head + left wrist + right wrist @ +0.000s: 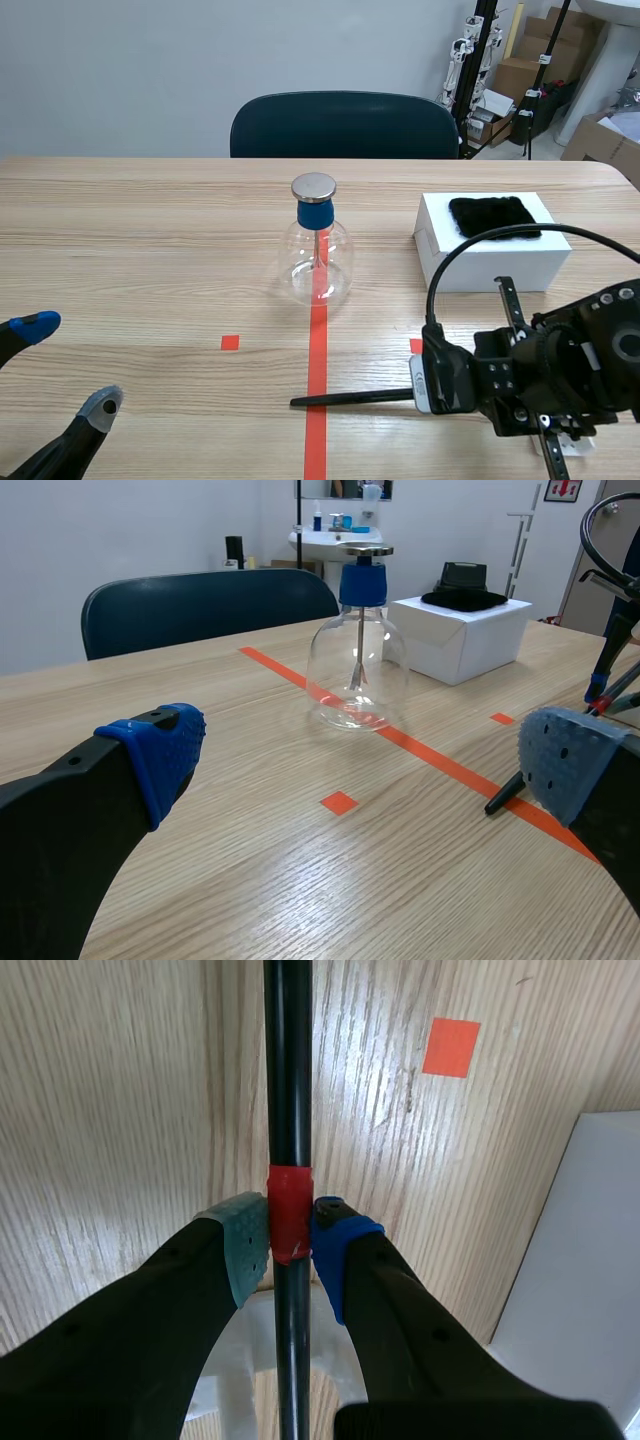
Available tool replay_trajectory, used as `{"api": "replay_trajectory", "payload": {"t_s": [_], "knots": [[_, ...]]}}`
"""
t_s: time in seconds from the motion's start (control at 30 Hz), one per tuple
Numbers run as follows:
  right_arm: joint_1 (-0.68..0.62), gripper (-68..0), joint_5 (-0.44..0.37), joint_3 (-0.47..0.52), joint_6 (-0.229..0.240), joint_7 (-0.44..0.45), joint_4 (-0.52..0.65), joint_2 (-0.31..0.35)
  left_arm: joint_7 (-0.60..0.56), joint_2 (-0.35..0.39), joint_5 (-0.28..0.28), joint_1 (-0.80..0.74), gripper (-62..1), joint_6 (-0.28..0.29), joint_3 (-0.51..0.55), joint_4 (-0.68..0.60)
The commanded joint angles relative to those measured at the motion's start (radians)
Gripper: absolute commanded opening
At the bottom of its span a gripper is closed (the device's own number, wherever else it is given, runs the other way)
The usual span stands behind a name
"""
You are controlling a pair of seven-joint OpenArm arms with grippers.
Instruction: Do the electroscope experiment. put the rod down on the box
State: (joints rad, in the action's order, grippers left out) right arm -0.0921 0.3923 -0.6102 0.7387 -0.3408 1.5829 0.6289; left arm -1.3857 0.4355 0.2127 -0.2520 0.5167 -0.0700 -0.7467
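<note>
One black rod [350,398], red-banded. One glass electroscope [318,262]. One white box [500,262]. One black cloth [493,216]. One chair [343,125]. One table [150,250]. Two grippers: left gripper [72,362], right gripper [290,1245].

In the scene view the rod [350,397] is hidden at its 3 o'clock end behind the right fingers [445,370]. The left fingers [95,410] are cut off at 7 o'clock. In the right wrist view the rod runs off at 12 and 6 o'clock, the box [590,1260] at 4.

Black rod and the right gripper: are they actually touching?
Touching. The right wrist view shows the right gripper with its two pads pressed against the red band on the rod, one on each side.
</note>
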Motion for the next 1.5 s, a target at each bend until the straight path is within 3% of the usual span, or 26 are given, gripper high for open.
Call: {"api": "replay_trajectory", "payload": {"t_s": [0.0,0.2,0.4,0.7,0.87,1.47], "knots": [[0.017,-56.4,-0.004,0.015,0.007,0.001,0.0,0.01,-0.017,0.009,-0.01,0.003,1.4,-0.001,0.003,-0.018],[0.017,-54.9,-0.008,0.015,0.007,0.0,0.0,0.011,-0.017,0.009,-0.01,0.003,1.4,-0.001,0.003,-0.018],[0.018,-42.7,-0.04,0.015,0.003,0.0,0.0,0.011,-0.017,0.009,-0.01,0.003,1.4,-0.001,0.003,-0.018],[0.018,-18.9,-0.09,0.015,-0.142,0.001,0.0,0.011,-0.017,0.009,-0.01,0.003,1.4,-0.001,0.003,-0.018],[0.018,-11.2,-0.094,0.015,-0.171,0.015,0.0,0.011,-0.017,0.009,-0.01,0.003,1.4,-0.001,0.003,-0.018],[0.017,-9.5,-0.109,0.015,-0.179,0.022,0.0,0.011,-0.016,0.009,-0.01,0.003,1.4,-0.001,0.003,-0.018]]}}
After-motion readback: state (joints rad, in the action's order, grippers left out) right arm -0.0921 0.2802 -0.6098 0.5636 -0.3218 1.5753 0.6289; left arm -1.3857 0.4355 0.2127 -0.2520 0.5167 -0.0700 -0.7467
